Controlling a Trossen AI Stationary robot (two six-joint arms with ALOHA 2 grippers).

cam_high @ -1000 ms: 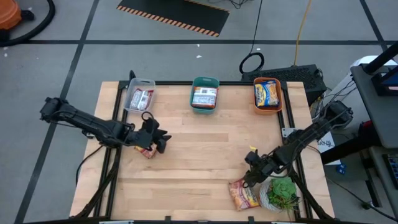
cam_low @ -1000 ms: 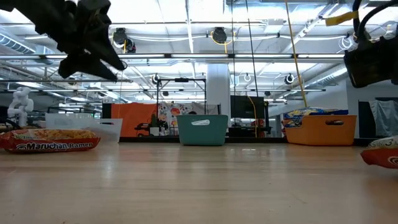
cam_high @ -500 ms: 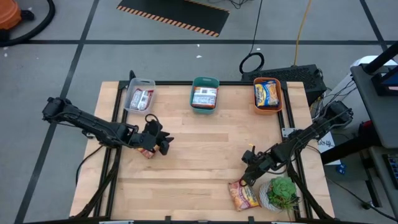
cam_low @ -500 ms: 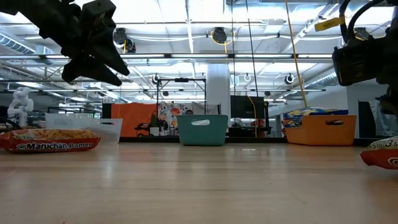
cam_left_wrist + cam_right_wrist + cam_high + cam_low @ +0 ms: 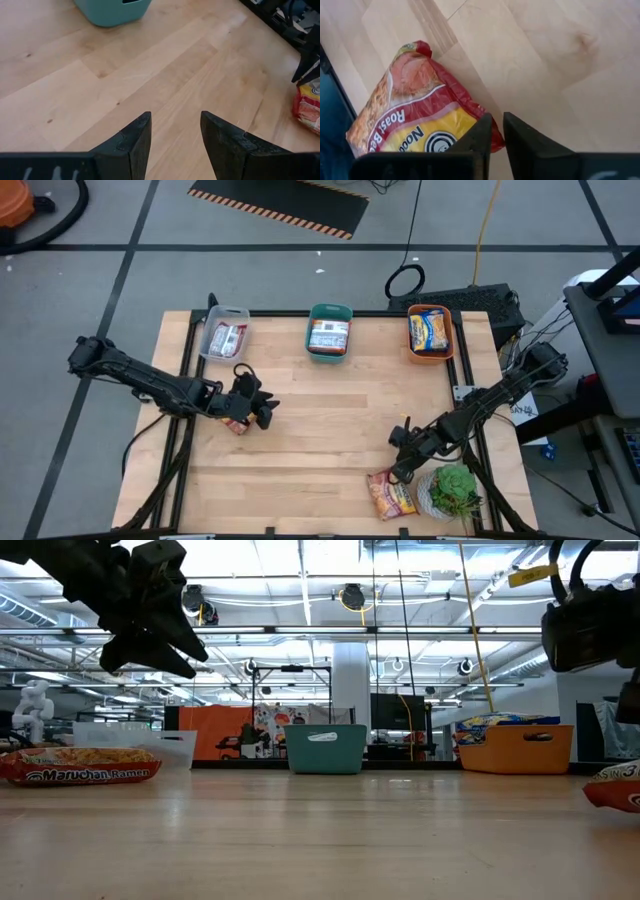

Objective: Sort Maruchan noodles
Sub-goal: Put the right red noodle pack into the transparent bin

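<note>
Along the far edge of the wooden table stand three bins: a clear bin with a red-and-white noodle packet in it, a teal bin holding a white-and-red-brown packet, and an orange bin holding an orange-yellow packet. Two packets lie loose on the wood. One, a red-and-orange packet, lies flat near the left side, partly hidden from above by the left gripper, which hangs above the table just beside it with its fingers spread apart and nothing between them; its own camera sees only bare wood in the gap. The other, a red-and-yellow packet, lies near the front right corner, right beside a leafy green potted plant. The right gripper is poised over the edge of that packet, its fingers drawn close with only a thin slit left between them. Whether they are pinching the wrapper or simply held nearly closed over it, I cannot tell. In the low view this packet's end shows at the table's right edge.
</note>
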